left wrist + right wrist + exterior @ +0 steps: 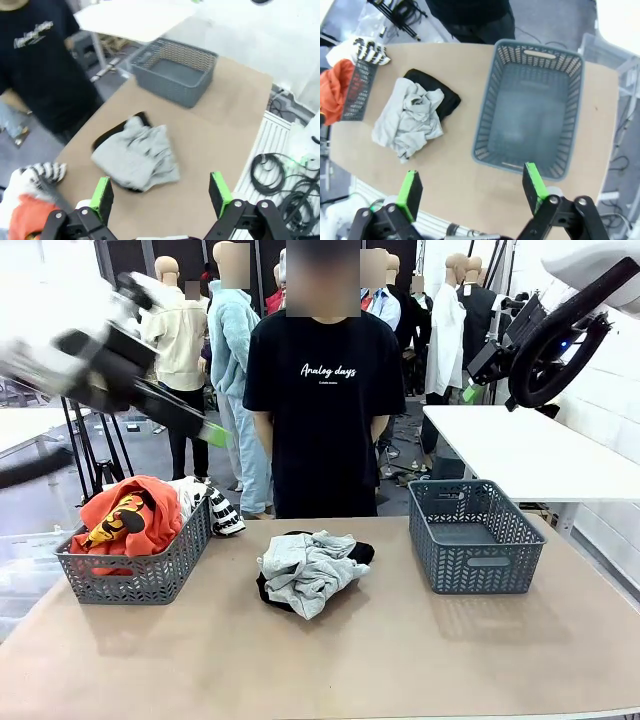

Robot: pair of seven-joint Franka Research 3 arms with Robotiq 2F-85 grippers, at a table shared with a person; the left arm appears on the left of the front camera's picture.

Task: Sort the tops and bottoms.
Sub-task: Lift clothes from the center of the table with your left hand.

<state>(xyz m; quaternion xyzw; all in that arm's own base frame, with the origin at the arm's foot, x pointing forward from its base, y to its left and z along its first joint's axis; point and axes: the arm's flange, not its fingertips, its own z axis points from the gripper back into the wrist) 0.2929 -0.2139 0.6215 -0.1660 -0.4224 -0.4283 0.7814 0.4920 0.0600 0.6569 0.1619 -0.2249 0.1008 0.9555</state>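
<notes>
The grey shirt sits on the black bottoms, so it should go first (I think). The left gripper and right gripper are spread wide, empty.

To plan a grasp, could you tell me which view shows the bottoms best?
The right wrist view: from above, the bottoms stick out from under the grey shirt. Front and left wrist views show only thin black edges.
</notes>
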